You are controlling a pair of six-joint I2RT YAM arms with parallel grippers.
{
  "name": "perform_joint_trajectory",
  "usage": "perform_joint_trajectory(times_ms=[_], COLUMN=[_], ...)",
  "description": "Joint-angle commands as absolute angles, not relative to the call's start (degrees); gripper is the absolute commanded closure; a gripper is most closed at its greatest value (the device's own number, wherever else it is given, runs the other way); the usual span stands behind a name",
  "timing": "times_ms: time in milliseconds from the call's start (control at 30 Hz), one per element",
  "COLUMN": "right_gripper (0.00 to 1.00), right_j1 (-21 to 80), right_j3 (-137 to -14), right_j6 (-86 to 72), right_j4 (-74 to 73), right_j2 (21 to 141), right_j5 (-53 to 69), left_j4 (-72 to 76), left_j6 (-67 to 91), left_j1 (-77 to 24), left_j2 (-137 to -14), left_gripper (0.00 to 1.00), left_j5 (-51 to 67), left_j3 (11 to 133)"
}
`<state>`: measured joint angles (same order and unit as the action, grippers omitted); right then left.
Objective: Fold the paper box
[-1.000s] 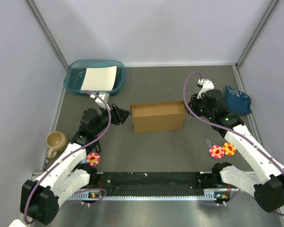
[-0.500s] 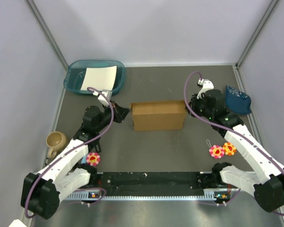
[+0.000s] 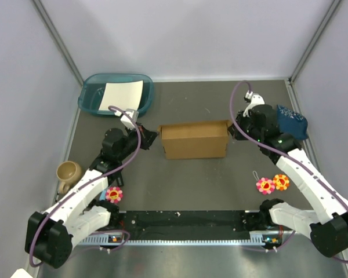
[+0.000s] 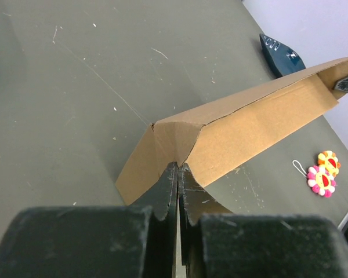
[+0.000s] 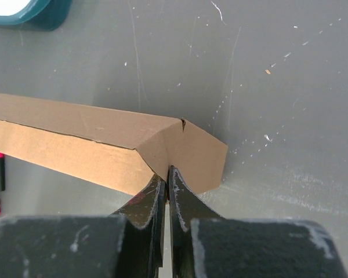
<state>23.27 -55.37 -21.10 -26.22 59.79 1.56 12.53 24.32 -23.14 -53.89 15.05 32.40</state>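
Counts: one paper box (image 3: 194, 142); left end effector (image 4: 177, 169) and right end effector (image 5: 166, 174) clamp shut on its end flaps, pinched edges hidden.

No legible text; white marks on blue object (image 4: 281, 53), perhaps lettering.

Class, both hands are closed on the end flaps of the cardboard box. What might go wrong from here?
1. The left hand and right hand each seem to pinch only a flap edge of the paper box, so it may slip free or tear.
2. Uneven pulling from the two ends might twist the box or crease it wrongly.
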Motion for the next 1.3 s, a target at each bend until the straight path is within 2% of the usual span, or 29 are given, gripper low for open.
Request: perform_joint_trajectory(times_ms=[0, 500, 867, 1267], right_gripper=[1.0, 1.0, 1.0, 1.0], right_j1=[23.91, 23.29, 21.18, 21.09], right_j3=[-61.6, -64.34, -63.98, -61.97], right_j6=[-24.35, -29.0, -32.34, -26.37], right_j4=[-27.5, -31.11, -31.82, -31.73], right_j2=[59.59, 62.31, 63.02, 63.9], right_j5=[1.23, 7.38, 13.53, 6.77], left_j4=[12.22, 6.68, 5.71, 5.27], left_j6=[22.59, 17.49, 12.22, 14.15], left_j1=[-23.47, -25.05, -31.02, -31.2], left_j2=[-53.88, -54.93, -55.99, -58.18], left_gripper=[1.0, 1.0, 1.0, 1.0], left_j5=[12.92, 7.39, -2.72, -2.2], left_j3=[35.16, 40.17, 40.25, 42.71])
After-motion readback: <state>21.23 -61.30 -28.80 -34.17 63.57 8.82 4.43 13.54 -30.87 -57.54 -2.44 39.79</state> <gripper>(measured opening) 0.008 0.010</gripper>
